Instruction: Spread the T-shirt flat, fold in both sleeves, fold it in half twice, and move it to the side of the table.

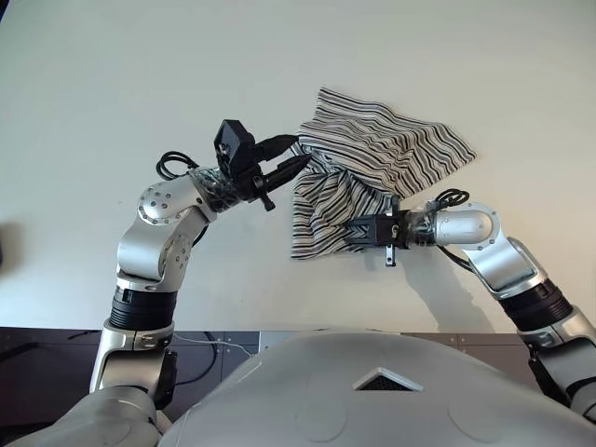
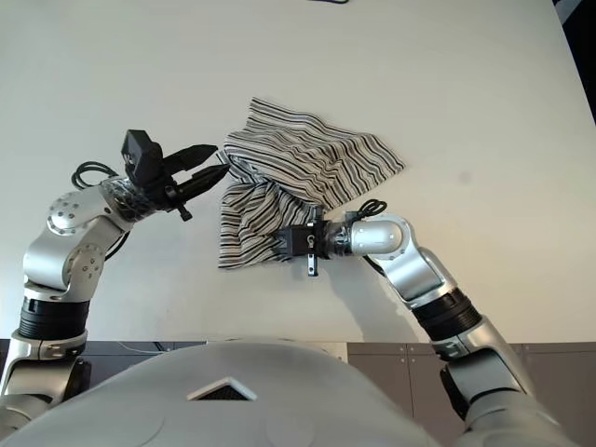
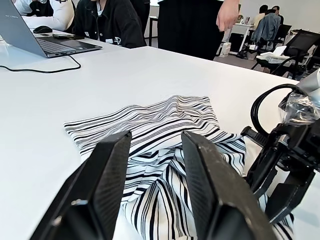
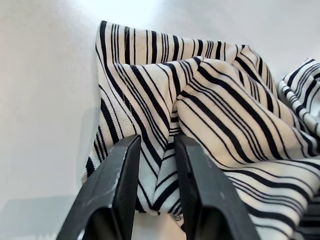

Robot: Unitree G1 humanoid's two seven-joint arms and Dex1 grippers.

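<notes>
At the near, six o'clock edge of the T-shirt (image 1: 372, 149), the right claw (image 4: 157, 144) gripped a fold. The shirt lay bunched in the middle of the surface (image 1: 112, 74). At its nine o'clock, the left claw (image 1: 300, 151) gaped, released. Spreading seemed barely begun; sleeves, both halvings and the move remained.

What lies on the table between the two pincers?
The crumpled striped T-shirt lies between the left pincer and the right pincer, as the left eye view shows.
</notes>
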